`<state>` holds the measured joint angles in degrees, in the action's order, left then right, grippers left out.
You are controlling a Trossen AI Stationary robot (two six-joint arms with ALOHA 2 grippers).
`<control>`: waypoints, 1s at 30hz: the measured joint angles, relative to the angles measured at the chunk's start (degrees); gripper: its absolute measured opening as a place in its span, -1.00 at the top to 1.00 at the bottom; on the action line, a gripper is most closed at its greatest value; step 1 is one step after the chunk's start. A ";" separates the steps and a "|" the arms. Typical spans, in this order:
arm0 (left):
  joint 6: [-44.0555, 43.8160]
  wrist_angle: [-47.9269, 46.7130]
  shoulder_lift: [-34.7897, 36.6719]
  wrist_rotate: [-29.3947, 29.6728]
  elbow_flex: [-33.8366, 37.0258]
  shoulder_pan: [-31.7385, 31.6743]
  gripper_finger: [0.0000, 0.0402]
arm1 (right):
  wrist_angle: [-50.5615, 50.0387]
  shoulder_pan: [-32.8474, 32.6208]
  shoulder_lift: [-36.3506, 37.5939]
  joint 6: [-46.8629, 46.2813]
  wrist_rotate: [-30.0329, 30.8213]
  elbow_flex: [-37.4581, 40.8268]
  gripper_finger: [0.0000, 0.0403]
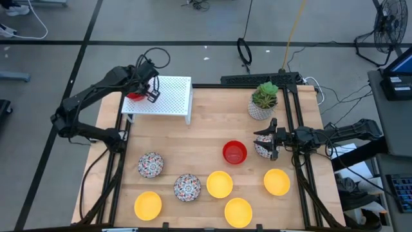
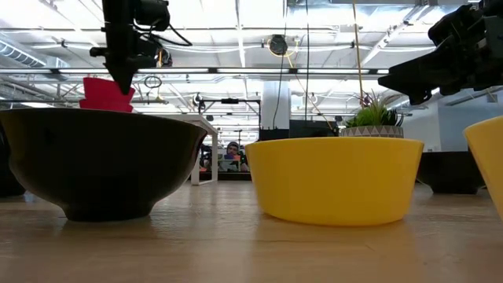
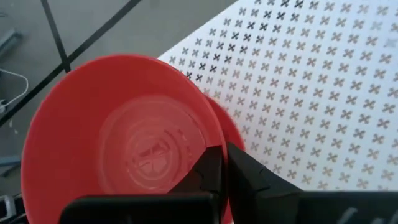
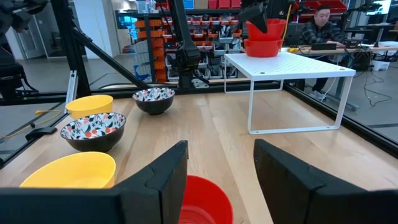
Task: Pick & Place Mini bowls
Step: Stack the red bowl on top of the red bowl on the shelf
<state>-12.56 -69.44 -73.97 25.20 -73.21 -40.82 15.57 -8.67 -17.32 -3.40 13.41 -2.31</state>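
My left gripper (image 1: 152, 92) is over the left end of the white perforated rack (image 1: 168, 95), shut on a red mini bowl (image 3: 124, 137). A second red bowl (image 4: 264, 47) stands on the rack right under it. My right gripper (image 1: 265, 140) is open and raised above a speckled bowl (image 1: 261, 149) at the table's right. The right wrist view shows its fingers (image 4: 221, 149) apart, with a red bowl (image 1: 235, 152) on the table ahead. Two more speckled bowls (image 1: 150, 165) (image 1: 187, 187) and several yellow bowls (image 1: 219, 184) (image 1: 277, 182) stand on the near half. My left gripper holds the red bowl by its rim (image 3: 214, 134), one finger (image 3: 208, 169) inside the bowl and the other (image 3: 252, 168) outside. The fingers come from above, pointing down. The bowl hangs tilted over the second red bowl; whether the two touch I cannot tell.
A white pot with a green plant (image 1: 262, 102) stands at the far right, close behind my right gripper. The rack (image 4: 292, 65) stands on legs at the far left. Bare wood lies between the rack and the red bowl. People sit at desks beyond the table.
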 joint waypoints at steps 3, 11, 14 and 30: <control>0.33 -0.10 0.00 -0.25 0.00 0.00 0.93 | 0.00 -0.02 0.00 0.00 0.00 -0.02 0.15; 0.41 -0.17 0.00 -0.88 0.00 0.00 0.87 | 0.00 0.00 0.01 0.00 0.00 -0.01 0.15; 0.24 -0.19 0.00 -1.02 0.00 0.00 0.93 | 0.00 -0.02 0.02 0.02 0.00 0.00 0.15; 0.11 -0.65 0.00 -3.72 0.00 0.00 0.80 | 0.00 -0.02 0.02 0.02 0.00 -0.02 0.15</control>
<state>-12.45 -70.08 -73.97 21.49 -73.21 -40.82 15.57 -8.69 -17.31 -3.38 13.41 -2.32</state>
